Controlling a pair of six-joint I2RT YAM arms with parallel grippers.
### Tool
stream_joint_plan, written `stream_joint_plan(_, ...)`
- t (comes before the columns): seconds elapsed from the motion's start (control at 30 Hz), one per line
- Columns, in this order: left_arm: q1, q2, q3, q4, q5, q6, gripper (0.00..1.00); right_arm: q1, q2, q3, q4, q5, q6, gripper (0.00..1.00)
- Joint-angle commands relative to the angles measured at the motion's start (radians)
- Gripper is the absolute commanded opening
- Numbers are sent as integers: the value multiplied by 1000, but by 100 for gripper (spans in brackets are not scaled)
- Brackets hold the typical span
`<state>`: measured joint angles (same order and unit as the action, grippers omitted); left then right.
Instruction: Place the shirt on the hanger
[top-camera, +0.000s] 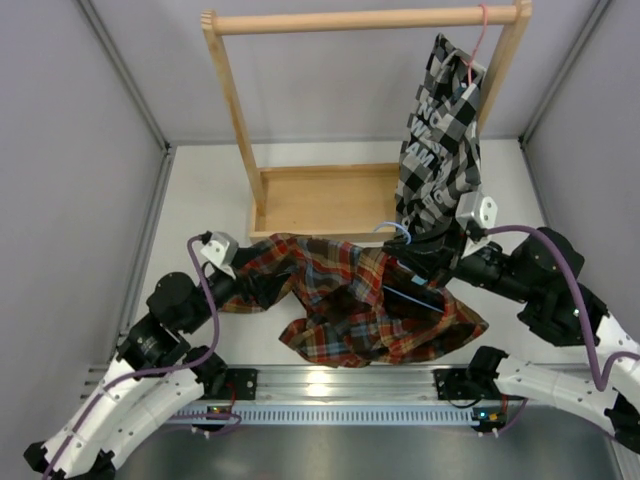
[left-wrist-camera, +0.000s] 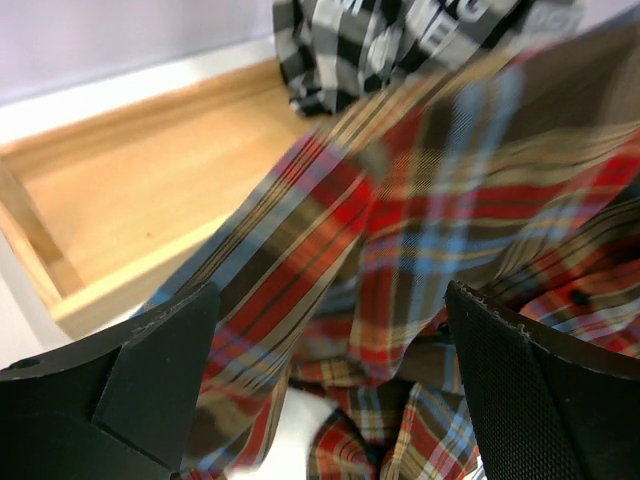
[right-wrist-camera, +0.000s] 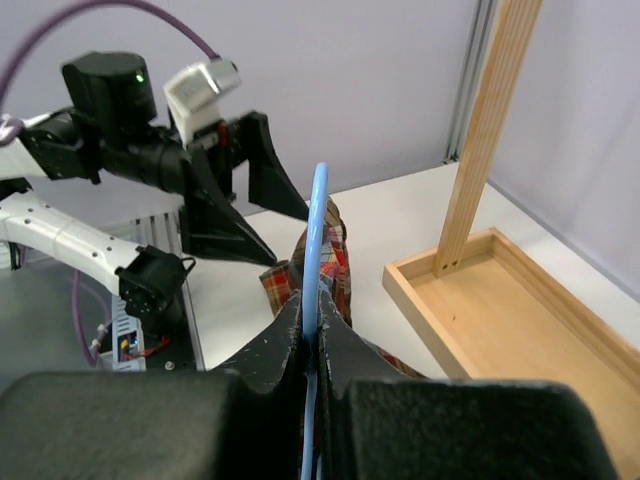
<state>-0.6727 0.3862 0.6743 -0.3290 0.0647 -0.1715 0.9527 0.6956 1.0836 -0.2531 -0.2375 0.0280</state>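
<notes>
The plaid shirt (top-camera: 350, 305) hangs crumpled over the table in front of the wooden rack. My right gripper (top-camera: 425, 268) is over the shirt's right part, shut on the thin light-blue hanger (top-camera: 395, 230), whose hook points toward the rack. In the right wrist view the hanger (right-wrist-camera: 320, 220) stands edge-on between the closed fingers of the right gripper (right-wrist-camera: 318, 312), with shirt cloth (right-wrist-camera: 335, 250) behind it. My left gripper (top-camera: 248, 285) is at the shirt's left end. In the left wrist view its jaws stand wide apart around raised plaid cloth (left-wrist-camera: 400, 250), not clamped on it.
A wooden rack with a tray base (top-camera: 320, 200) and a top rail (top-camera: 360, 20) stands at the back. A black-and-white checked shirt (top-camera: 440, 140) hangs from the rail on a pink-red hanger (top-camera: 481, 35). Grey walls close the sides.
</notes>
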Motion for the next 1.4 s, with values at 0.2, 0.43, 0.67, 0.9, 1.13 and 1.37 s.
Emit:
stream_joint_plan(0.2,-1,118,-91,194,-117,-51,97,0,-25,119,-52,-46,-11,0)
stream_joint_plan(0.43,-1,207,-127,401,-195,-3,24,-2,-34,133,-52,-68,3,0)
stream_joint_plan(0.67,-2,226,-154,437,-474,-109,0,-2,-76,108,-71,29,3,0)
stream_joint_plan(0.9,16,226,-174,344,-655,-210,0,-2,-165,78,-74,110,12,0)
stream_joint_plan(1.13,16,250,-144,287,-636,-256,0,-2,-145,70,-72,153,3,0)
stream_joint_plan(1.37,44,243,-154,243,-694,-316,0,0,-153,62,-63,181,4,0)
